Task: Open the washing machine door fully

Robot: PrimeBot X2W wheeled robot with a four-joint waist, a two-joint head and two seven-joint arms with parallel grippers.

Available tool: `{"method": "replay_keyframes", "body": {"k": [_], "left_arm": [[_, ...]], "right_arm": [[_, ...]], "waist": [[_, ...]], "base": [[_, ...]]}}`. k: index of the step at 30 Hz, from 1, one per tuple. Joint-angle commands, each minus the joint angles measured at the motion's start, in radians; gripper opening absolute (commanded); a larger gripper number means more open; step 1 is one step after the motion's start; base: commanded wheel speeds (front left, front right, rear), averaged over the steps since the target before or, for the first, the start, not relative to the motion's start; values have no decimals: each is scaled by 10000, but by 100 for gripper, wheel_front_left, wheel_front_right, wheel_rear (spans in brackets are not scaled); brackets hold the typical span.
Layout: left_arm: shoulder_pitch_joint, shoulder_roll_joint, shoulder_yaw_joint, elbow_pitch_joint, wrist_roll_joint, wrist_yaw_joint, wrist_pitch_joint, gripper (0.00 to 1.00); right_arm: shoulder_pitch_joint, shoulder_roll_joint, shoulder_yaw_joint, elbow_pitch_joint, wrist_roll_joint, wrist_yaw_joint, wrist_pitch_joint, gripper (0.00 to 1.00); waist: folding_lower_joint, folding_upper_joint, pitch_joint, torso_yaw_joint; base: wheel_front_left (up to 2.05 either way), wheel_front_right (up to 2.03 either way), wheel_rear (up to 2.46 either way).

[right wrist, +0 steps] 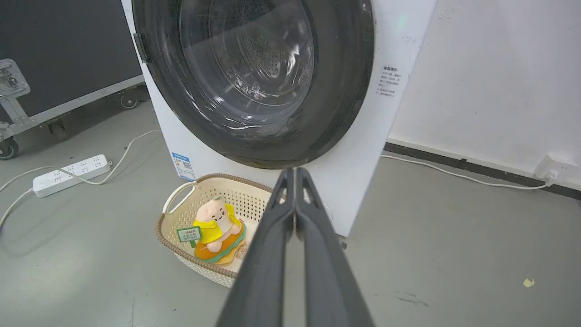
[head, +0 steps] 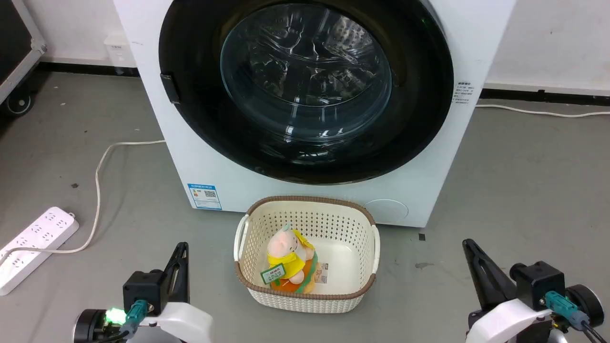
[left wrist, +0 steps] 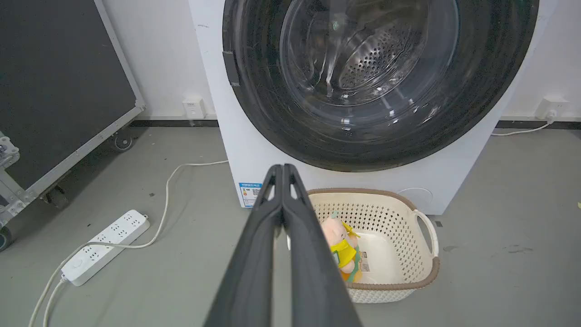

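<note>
I see a grey floor [head: 524, 190] across the head view. The white washing machine [head: 295, 195] stands on it at top centre. Just before it, lower centre, sits a cream perforated basket [head: 305, 300] with a brown rim. At the left edge lies a white power strip [head: 33, 245], its cable [head: 97, 176] curling up toward the machine. A second white cable [head: 538, 112] runs along the upper right by the wall. A caster [head: 19, 102] of a dark case rests at upper left.

Long matte dark-grey tapered two-finger left gripper [head: 181, 248] and right gripper [head: 469, 247]. Black boxy wrist blocks [head: 143, 287], teal cable plugs [head: 557, 301], glossy white forearm shells [head: 183, 320]. Green glowing light [head: 114, 314] on the left arm, black round knob [head: 585, 297] on the right.
</note>
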Motion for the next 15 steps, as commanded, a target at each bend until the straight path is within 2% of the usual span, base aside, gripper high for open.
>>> {"method": "replay_keyframes", "body": {"k": [1,15], "left_arm": [[-152,16,-5,-39,26,28,3,0],[-152,16,-5,-39,26,28,3,0]], "right_arm": [[-121,49,-11,24,-78,-7,5,0],[-121,49,-11,24,-78,-7,5,0]], "waist": [[0,-1,0,0],[0,-1,0,0]], "base": [[0,0,0],[0,0,0]]}}
